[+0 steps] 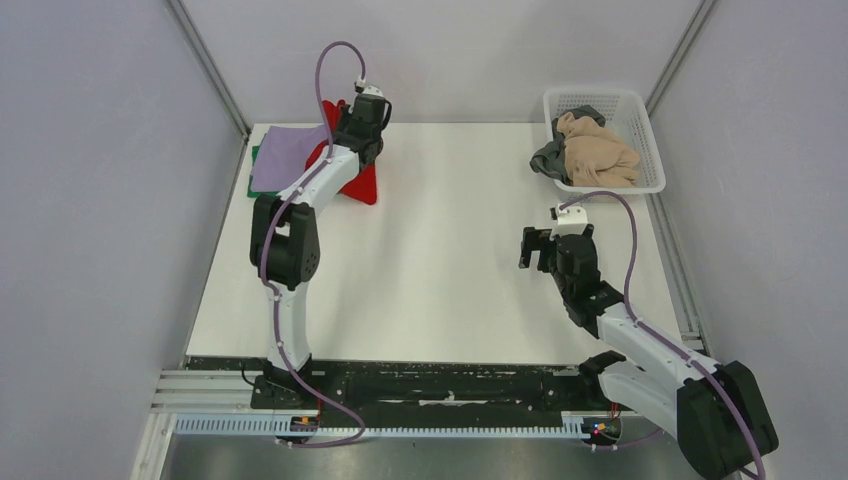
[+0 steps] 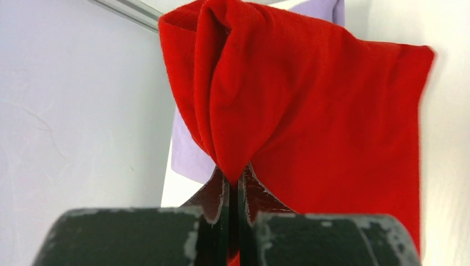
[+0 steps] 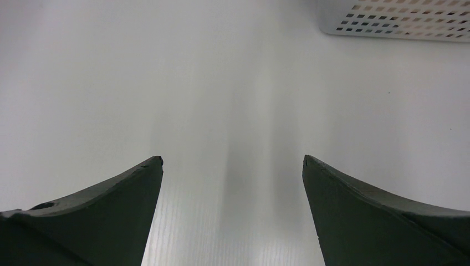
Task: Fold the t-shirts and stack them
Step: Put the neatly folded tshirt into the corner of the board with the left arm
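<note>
At the far left corner of the white table [image 1: 440, 270], the left gripper [image 2: 235, 178] has its fingers pinched tight on a bunched fold of the red shirt [image 2: 321, 122], soft matte knit gathered into a rounded pleat. Touching its edge, the lilac shirt [image 1: 285, 155] lies flat as a neat rectangle on the green shirt [image 1: 254, 172], of which only a thin edge shows. The right gripper [image 3: 233, 158] hovers over bare tabletop with fingers spread wide, near the white lattice basket [image 1: 645, 125] of crumpled beige cloth [image 1: 598, 155] and grey cloth [image 1: 548, 160].
</note>
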`<state>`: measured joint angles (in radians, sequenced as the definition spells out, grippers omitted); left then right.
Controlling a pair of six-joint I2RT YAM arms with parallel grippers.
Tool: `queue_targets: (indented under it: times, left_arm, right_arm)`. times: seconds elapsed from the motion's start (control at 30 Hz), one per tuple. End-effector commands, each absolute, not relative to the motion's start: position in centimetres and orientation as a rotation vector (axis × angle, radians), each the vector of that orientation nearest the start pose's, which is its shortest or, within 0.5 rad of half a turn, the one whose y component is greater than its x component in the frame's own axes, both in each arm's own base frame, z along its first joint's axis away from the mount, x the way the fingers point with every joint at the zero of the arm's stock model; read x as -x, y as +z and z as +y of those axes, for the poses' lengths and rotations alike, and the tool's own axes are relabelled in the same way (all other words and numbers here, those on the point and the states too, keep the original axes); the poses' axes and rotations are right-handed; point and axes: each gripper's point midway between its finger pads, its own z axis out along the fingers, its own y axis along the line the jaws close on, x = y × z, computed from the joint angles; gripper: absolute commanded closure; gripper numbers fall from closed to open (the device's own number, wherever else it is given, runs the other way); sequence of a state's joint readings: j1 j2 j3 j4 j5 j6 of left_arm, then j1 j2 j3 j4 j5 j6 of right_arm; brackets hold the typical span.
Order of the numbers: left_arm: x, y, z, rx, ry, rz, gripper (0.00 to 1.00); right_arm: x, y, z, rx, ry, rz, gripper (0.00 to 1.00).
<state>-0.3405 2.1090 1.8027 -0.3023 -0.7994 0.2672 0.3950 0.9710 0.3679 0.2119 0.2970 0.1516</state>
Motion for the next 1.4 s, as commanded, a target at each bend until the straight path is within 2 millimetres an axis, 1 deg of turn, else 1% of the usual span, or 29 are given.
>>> queue_targets:
  times: [0.0,0.13,0.3,0.53,0.73,0.87,1.0,1.2,1.37]
  left_arm:
    - [-57.1,22.9,-5.7,-0.24,0.831,1.967,0.98]
    - [-57.0,25.3,-5.6,-0.245,0.813,1.941,0.98]
    - [-56.1,27.7,-5.8,-0.23,0.756,1.922,0.98]
    - [-55.1,30.0,-5.6,-0.212,0.727,1.918,0.98]
    - [-54.2,32.3,-5.3,-0.19,0.703,1.889,0.98]
    - [-53.9,32.6,-5.2,-0.19,0.692,1.889,0.98]
    - [-54.0,32.3,-5.1,-0.193,0.68,1.9,0.98]
    - [-54.6,30.4,-4.6,-0.214,0.678,1.931,0.98]
    - [-55.6,28.0,-3.7,-0.233,0.66,1.97,0.98]
  right_arm:
    - [-31.4,11.5,7.2,0.032,0.017,1.93,0.02]
    - [-31.4,11.2,7.1,0.03,0.006,1.941,0.02]
    - [-31.5,11.0,7.6,0.045,0.026,1.965,0.02]
    - [-31.1,11.7,7.5,0.023,0.041,1.947,0.02]
    - [-30.9,12.3,7.1,0.002,0.04,1.923,0.02]
    - [-30.8,12.5,7.0,-0.012,0.042,1.917,0.02]
    - [-30.8,12.5,6.6,-0.033,0.027,1.913,0.02]
    - [-30.8,12.2,6.4,-0.038,0.011,1.92,0.02]
    - [-30.6,11.9,6.0,-0.049,-0.011,1.932,0.02]
